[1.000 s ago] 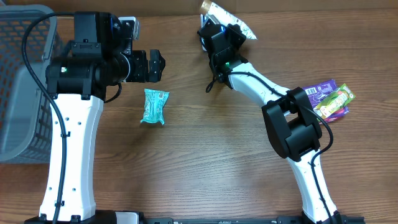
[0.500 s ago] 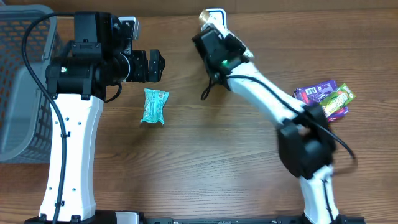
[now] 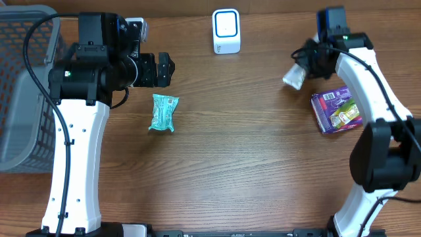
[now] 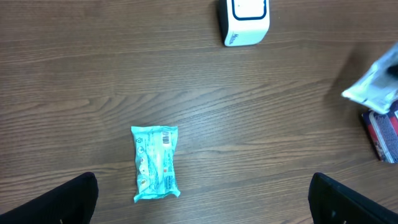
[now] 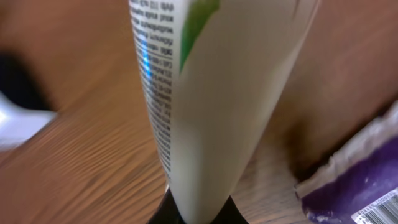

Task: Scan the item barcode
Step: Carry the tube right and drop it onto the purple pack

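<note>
Your left arm [image 3: 75, 151] runs up the left side of the table with its wrist turned toward the middle. The left gripper [image 3: 168, 70] hangs above the wood, fingers spread wide, holding nothing. Your right arm [image 3: 371, 79] stretches toward the far right, and the right gripper [image 3: 306, 64] is clamped on a white packet [image 3: 293, 78].

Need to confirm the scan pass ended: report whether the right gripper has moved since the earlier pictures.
Yes. The right gripper, shut on the white packet, has swung rightward, away from the scanner and toward the purple pack.
</note>
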`<move>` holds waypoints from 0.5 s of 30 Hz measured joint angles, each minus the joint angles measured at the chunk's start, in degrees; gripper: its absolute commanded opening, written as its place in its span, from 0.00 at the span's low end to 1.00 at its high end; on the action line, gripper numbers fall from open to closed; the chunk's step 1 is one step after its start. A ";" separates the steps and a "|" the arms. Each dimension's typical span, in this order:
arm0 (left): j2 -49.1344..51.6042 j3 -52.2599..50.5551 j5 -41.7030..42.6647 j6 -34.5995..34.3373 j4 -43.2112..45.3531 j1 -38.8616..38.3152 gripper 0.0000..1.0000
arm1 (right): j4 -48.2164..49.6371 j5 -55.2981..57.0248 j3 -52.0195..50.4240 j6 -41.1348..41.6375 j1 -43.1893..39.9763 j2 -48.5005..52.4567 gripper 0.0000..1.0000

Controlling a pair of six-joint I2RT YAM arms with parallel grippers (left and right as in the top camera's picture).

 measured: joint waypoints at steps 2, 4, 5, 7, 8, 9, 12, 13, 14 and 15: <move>0.00 0.00 0.00 0.00 0.00 0.00 1.00 | 1.01 -0.52 -2.40 5.97 -1.60 1.68 0.04; 0.00 0.00 0.00 0.00 0.00 0.00 1.00 | 1.25 -0.48 -3.96 12.37 -2.78 2.45 0.04; 0.00 0.00 0.00 0.00 0.00 0.00 1.00 | 1.01 -0.15 -4.42 15.78 -3.28 2.51 0.04; 0.00 0.00 0.00 0.00 0.00 0.00 1.00 | 0.76 1.05 -5.01 22.29 -4.39 2.51 0.04; 0.00 0.00 0.00 0.00 0.00 0.00 1.00 | 0.79 1.51 -5.03 23.54 -4.70 2.51 0.04; 0.00 0.00 0.00 0.00 0.00 0.00 1.00 | 0.81 2.23 -5.03 25.42 -5.27 2.51 0.13; 0.00 0.00 0.00 0.00 0.00 0.00 1.00 | 0.94 3.15 -5.03 26.25 -6.40 2.51 0.78; 0.00 0.00 0.00 0.00 0.00 0.00 1.00 | 1.07 3.21 -5.03 24.76 -6.88 2.51 0.89; 0.00 0.00 0.00 0.00 0.00 0.00 1.00 | 1.18 3.10 -5.03 23.45 -7.04 2.51 0.91; 0.00 0.00 0.00 0.00 0.00 0.00 1.00 | 1.07 2.54 -5.01 20.33 -7.26 2.51 0.91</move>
